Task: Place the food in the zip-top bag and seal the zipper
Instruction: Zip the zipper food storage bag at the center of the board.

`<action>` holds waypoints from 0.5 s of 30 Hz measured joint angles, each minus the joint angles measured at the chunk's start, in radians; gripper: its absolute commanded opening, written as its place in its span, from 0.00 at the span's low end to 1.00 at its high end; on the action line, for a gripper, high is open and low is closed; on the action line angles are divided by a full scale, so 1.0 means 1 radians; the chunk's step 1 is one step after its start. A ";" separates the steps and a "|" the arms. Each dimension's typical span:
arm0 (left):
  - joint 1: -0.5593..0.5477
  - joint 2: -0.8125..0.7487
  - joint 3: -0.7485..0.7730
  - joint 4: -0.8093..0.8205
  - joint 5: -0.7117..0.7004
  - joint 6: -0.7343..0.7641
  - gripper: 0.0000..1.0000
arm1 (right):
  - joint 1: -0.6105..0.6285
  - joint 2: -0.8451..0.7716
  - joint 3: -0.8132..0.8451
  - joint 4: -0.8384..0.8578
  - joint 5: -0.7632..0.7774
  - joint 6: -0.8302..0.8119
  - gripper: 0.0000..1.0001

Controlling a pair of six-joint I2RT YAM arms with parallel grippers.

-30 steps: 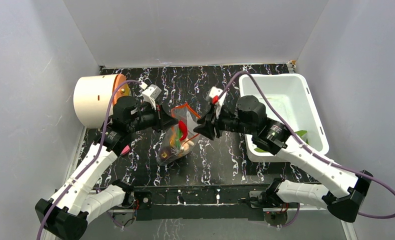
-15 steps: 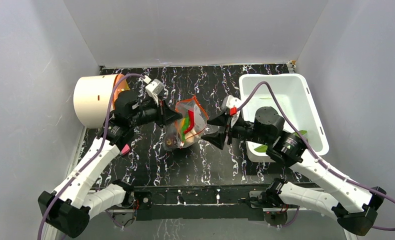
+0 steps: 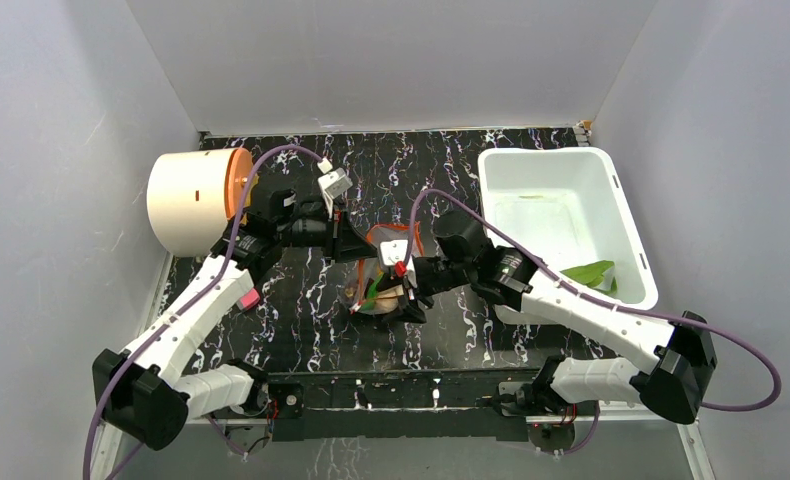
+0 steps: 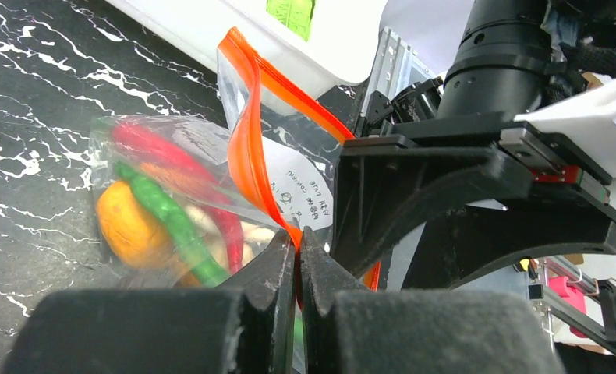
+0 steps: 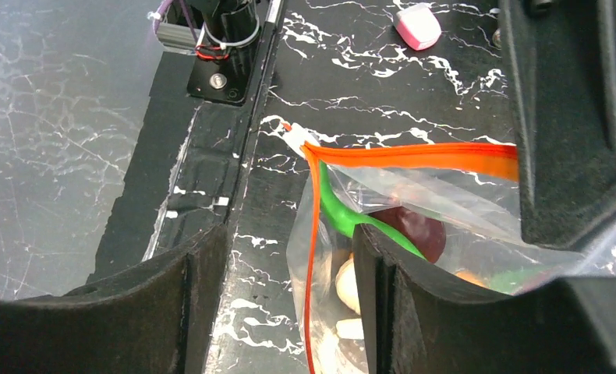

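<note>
The clear zip-top bag (image 3: 376,288) sits on the black marbled table between both arms. My left gripper (image 4: 297,243) is shut on the orange-red zipper (image 4: 246,148) at one end of the mouth and holds it up. Inside the bag lie the food: an orange fruit (image 4: 125,226), a green pepper (image 4: 172,222), a red chilli (image 4: 153,148), a maroon round one (image 5: 414,230) and a whitish garlic piece (image 5: 344,284). My right gripper (image 5: 289,304) is open at the bag's near end. The zipper's thin end edge (image 5: 313,257) runs between its fingers, nearer the right one.
A cream cylinder with an orange rim (image 3: 186,200) lies at the back left. The white bin (image 3: 611,200) stands at the right with a green piece (image 3: 586,272) in it. A pink block (image 3: 249,298) sits on the table beside the left arm.
My right gripper has let go, opened wider and swung from the bag's right side to its near end. The left gripper has carried the bag's mouth a little to the right, still shut on it.
</note>
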 measured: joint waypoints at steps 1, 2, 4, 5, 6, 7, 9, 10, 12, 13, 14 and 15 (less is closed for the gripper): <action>0.000 0.005 0.000 0.002 0.004 0.000 0.00 | 0.005 0.000 0.000 0.001 0.003 -0.005 0.51; 0.000 0.009 0.000 0.004 0.008 -0.002 0.00 | 0.011 0.000 0.000 0.000 0.009 -0.012 0.47; 0.000 0.016 0.003 0.006 0.014 -0.003 0.00 | 0.015 0.004 0.000 0.000 0.018 -0.019 0.34; 0.000 0.020 0.006 0.007 0.015 -0.005 0.02 | 0.016 0.006 0.000 0.001 0.021 -0.022 0.26; 0.000 0.021 0.007 0.008 0.016 -0.005 0.05 | 0.016 0.010 0.000 0.001 0.027 -0.021 0.18; 0.000 0.021 0.007 0.010 0.017 -0.008 0.09 | 0.016 0.016 0.000 0.001 0.038 -0.020 0.09; 0.000 0.021 0.007 0.017 0.017 -0.008 0.29 | 0.016 0.026 0.000 0.003 0.060 -0.023 0.00; 0.000 0.021 0.007 0.018 0.017 -0.009 0.41 | 0.017 0.028 0.000 0.006 0.074 -0.023 0.00; 0.000 0.022 0.018 0.004 0.010 0.002 0.52 | 0.017 0.027 -0.008 0.024 0.102 -0.019 0.00; 0.000 0.023 0.033 -0.016 0.001 0.013 0.56 | 0.017 0.023 -0.019 0.047 0.117 -0.016 0.00; 0.000 0.023 0.048 -0.032 -0.011 0.028 0.59 | 0.017 0.018 -0.031 0.067 0.131 -0.012 0.00; 0.000 0.023 0.069 -0.049 -0.027 0.041 0.61 | 0.017 0.009 -0.046 0.091 0.146 -0.005 0.00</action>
